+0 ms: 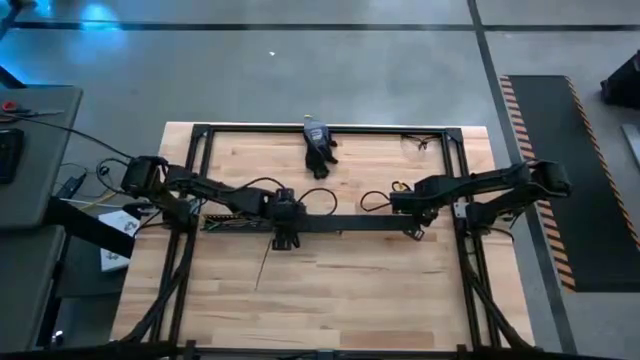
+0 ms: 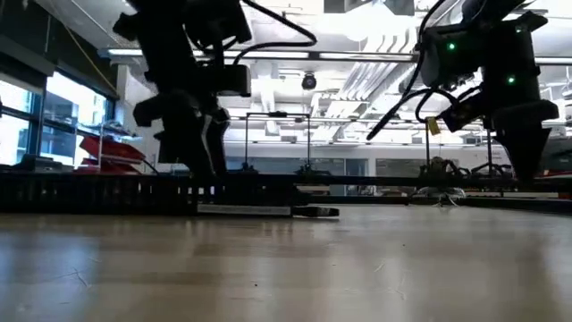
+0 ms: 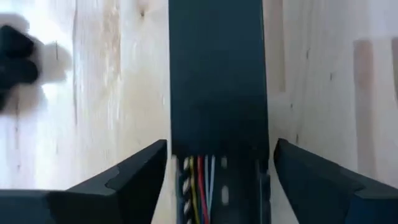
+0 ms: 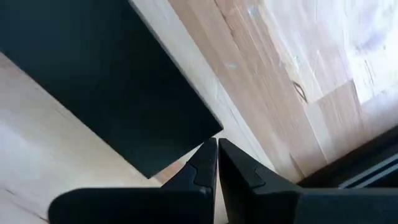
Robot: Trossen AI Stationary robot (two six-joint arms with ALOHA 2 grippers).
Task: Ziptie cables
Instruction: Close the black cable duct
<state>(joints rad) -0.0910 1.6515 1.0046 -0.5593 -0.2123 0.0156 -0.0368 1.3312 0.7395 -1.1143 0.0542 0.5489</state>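
cables: thin red, yellow, white strands, lying in the black duct across mid worktop
handling: prob light, floppy, slippery; I'd grab the bunch together, not one strand
left pincer: spread wide, straddling duct over the wires, holding nothing
right pincer: tips pinched together, empty, by duct's end nr right edge
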